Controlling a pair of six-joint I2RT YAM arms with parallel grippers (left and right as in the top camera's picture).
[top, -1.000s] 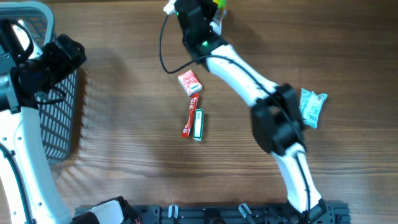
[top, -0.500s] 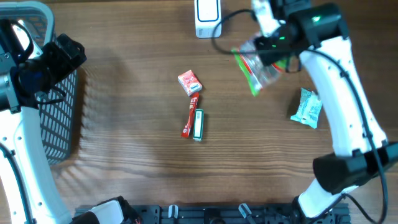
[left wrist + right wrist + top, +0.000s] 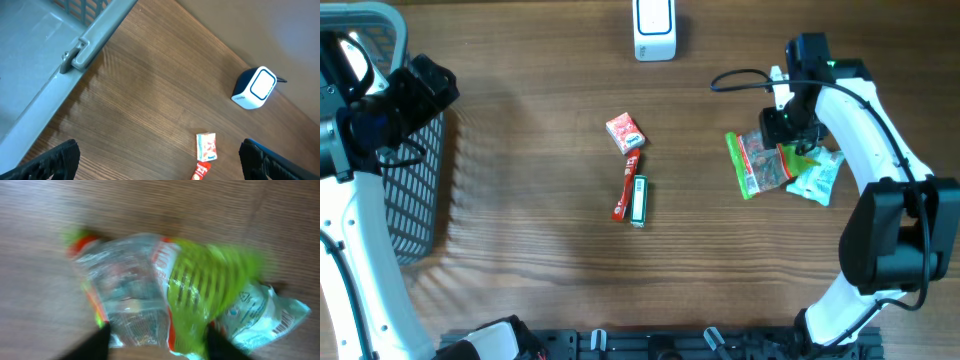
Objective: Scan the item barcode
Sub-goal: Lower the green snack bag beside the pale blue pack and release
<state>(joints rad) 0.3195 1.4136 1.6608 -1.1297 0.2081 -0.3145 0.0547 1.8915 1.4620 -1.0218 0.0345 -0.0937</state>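
A clear packet with green and orange print lies flat on the table at the right, its edge against a teal packet. My right gripper hovers just over it, open, with its dark fingers wide apart on either side of the packet's near end. The white scanner stands at the far edge of the table. At the far left my left gripper stands open and empty beside the basket.
A grey mesh basket fills the left edge. In the middle of the table lie a small red-and-white box, a red stick pack and a green stick pack. A black cable loops near the right arm.
The right arm swung from the scanner to the right side of the table with the green packet, lowered it beside the teal packet and opened its jaws. The left arm has not moved.
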